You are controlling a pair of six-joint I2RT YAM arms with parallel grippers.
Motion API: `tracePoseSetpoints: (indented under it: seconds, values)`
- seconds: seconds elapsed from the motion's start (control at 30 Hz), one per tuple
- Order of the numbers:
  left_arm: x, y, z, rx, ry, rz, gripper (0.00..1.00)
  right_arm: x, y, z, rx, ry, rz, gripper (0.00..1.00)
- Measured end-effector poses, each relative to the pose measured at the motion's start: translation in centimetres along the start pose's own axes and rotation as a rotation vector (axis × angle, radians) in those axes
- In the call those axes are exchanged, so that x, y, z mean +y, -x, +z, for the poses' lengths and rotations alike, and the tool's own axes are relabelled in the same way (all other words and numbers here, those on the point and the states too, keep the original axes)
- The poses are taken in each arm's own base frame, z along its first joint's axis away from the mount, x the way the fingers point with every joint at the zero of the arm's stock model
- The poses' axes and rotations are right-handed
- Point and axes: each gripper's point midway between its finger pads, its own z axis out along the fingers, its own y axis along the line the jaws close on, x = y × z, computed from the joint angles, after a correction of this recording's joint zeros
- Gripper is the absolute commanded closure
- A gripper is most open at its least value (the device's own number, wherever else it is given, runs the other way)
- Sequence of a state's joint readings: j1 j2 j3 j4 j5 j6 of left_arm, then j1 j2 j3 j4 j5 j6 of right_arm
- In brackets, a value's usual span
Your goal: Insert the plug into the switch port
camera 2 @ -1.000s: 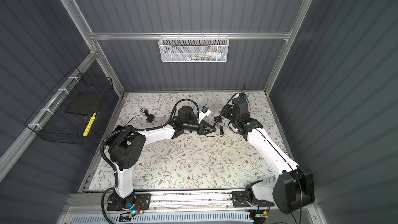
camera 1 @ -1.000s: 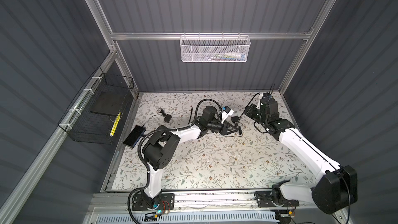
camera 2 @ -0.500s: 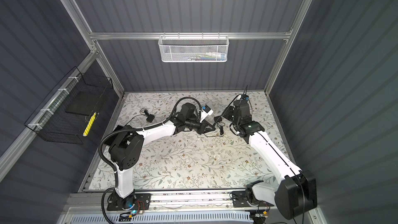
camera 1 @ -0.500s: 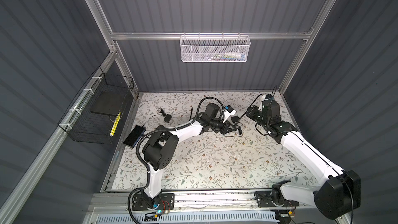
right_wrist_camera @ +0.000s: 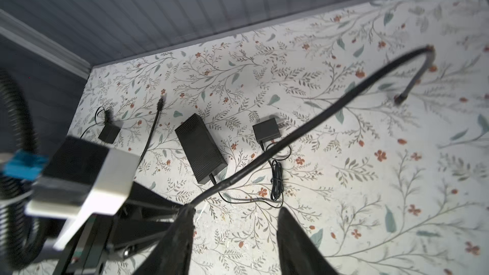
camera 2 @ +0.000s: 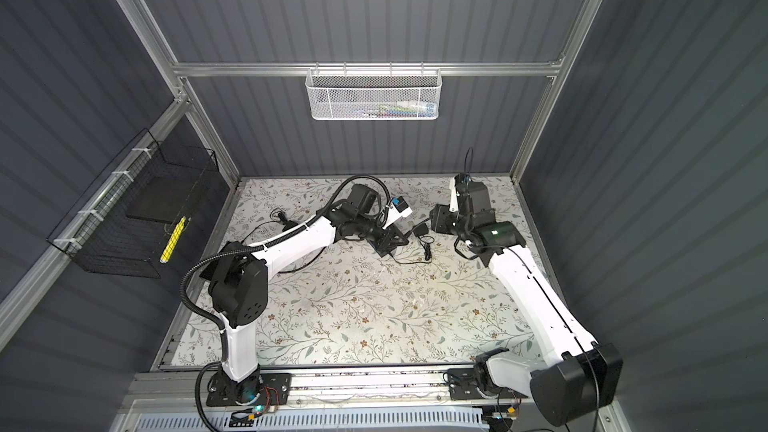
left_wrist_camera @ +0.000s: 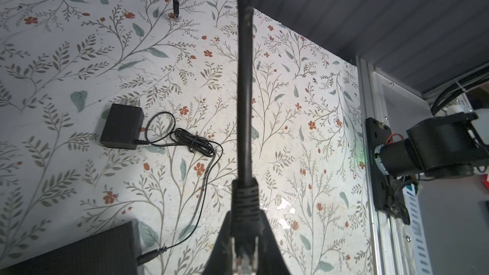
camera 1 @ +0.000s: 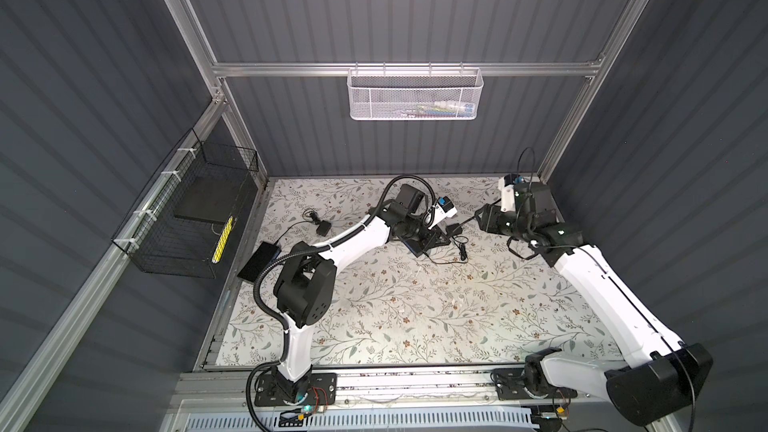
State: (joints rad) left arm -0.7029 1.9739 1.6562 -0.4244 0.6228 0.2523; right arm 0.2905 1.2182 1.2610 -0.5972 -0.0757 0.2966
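Observation:
The plug (left_wrist_camera: 244, 236), a clear connector with a ribbed black boot, is pinched in my left gripper (left_wrist_camera: 244, 211), which is shut on it. Its thick black cable (right_wrist_camera: 317, 117) arcs away across the mat and brushes one fingertip (right_wrist_camera: 188, 208) of my right gripper (right_wrist_camera: 236, 208). That gripper is open, with nothing between its fingers. The switch (right_wrist_camera: 201, 148) is a flat, ribbed black box lying on the mat, just below my left gripper (camera 1: 434, 238) in a top view, where its blue side (camera 1: 412, 248) shows. Its port is hidden. My right gripper (camera 1: 478, 216) hovers to the right of it.
A small power adapter (left_wrist_camera: 121, 126) with a bundled thin lead (left_wrist_camera: 193, 145) plugs into the switch (left_wrist_camera: 66, 255). A second adapter (camera 1: 324, 227) and a flat black box (camera 1: 259, 261) lie to the left. A black wire basket (camera 1: 187, 218) hangs on the left wall.
My right gripper has opened. My left gripper closed a little tighter on the plug and has shifted a little and turned.

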Motion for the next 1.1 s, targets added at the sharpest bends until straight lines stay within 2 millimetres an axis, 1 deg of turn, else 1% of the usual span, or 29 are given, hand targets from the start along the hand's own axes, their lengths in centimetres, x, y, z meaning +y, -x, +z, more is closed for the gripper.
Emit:
tracePoseSetpoints:
  seconds: [0.07,0.13,0.17,0.3,0.4,0.5,0.57,0.7,0.77,0.87,1.1]
  values:
    - [0.3,-0.1,-0.7,0.023,0.008,0.028,0.86,1.0,0.4,-1.2,0.008,0.046,-0.102,0.44]
    - [0.5,-0.6,-1.2,0.052,0.017,0.053,0.84,2.0,0.1,-2.0,0.028,0.102,-0.212,0.44]
    - [0.5,-1.1,-1.3,0.074,0.020,0.065,0.83,2.5,-0.4,-2.2,0.044,0.138,-0.272,0.44]
    - [1.0,-3.6,-1.9,0.174,0.041,0.096,0.84,3.7,-2.4,-1.9,0.084,0.248,-0.464,0.42]
    - [1.0,-4.6,-2.4,0.226,0.054,0.128,0.84,4.2,-3.6,-1.2,0.068,0.311,-0.608,0.41]
    - [0.7,-4.5,-3.4,0.240,0.072,0.174,0.84,4.0,-4.9,-0.3,0.093,0.335,-0.723,0.41]
    - [0.3,-4.1,-4.3,0.237,0.087,0.205,0.84,4.0,-5.2,0.5,0.115,0.346,-0.782,0.41]
    - [-0.5,-3.1,-6.0,0.217,0.115,0.262,0.84,3.9,-6.1,2.3,0.171,0.368,-0.859,0.41]
    - [-0.6,-2.8,-6.5,0.213,0.127,0.282,0.84,4.1,-6.7,2.6,0.191,0.383,-0.883,0.41]
    - [-0.7,-2.9,-6.7,0.216,0.135,0.296,0.84,4.9,-7.1,2.5,0.189,0.406,-0.915,0.41]
    - [-1.0,-3.3,-6.3,0.230,0.125,0.317,0.84,6.9,-7.6,2.4,0.167,0.453,-0.959,0.42]
